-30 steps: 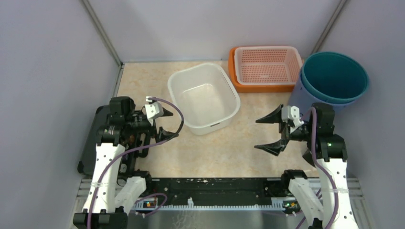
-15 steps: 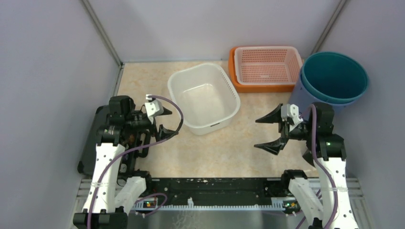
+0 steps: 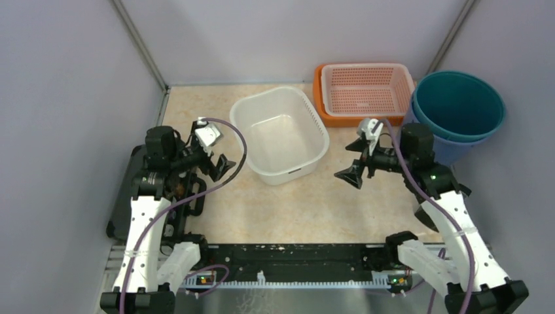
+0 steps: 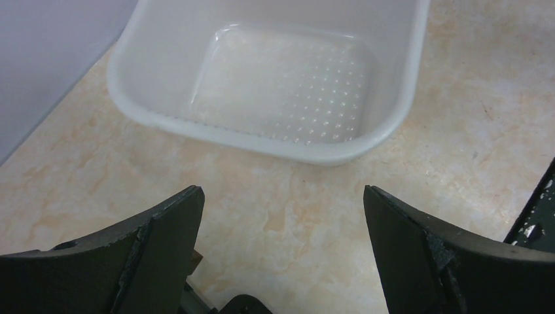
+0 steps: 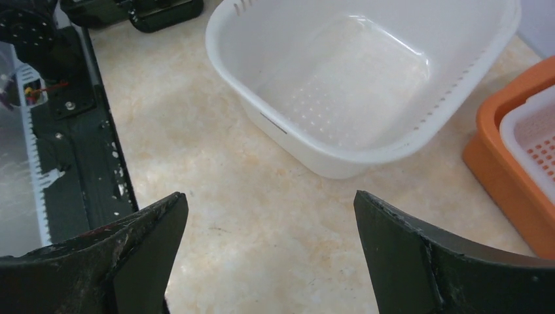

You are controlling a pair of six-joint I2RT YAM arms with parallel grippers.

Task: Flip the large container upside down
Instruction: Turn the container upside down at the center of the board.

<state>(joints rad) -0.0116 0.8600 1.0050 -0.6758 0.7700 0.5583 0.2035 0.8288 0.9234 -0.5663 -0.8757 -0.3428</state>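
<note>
A white rectangular tub stands upright and empty on the marble table, mid-back. It also shows in the left wrist view and the right wrist view. My left gripper is open and empty, just left of the tub's near left side and apart from it; it shows wide open in its wrist view. My right gripper is open and empty, a little right of the tub's near right corner, and points at it. A large teal bucket stands upright at the back right.
An orange tray holding a pink mesh basket sits behind the tub, against the teal bucket; its corner shows in the right wrist view. A black box lies at the left table edge. Grey walls close in three sides.
My right arm has reached forward and left, bringing its open gripper closer to the tub. My left gripper has turned and shifted slightly forward and to the left. The tub has not moved.
</note>
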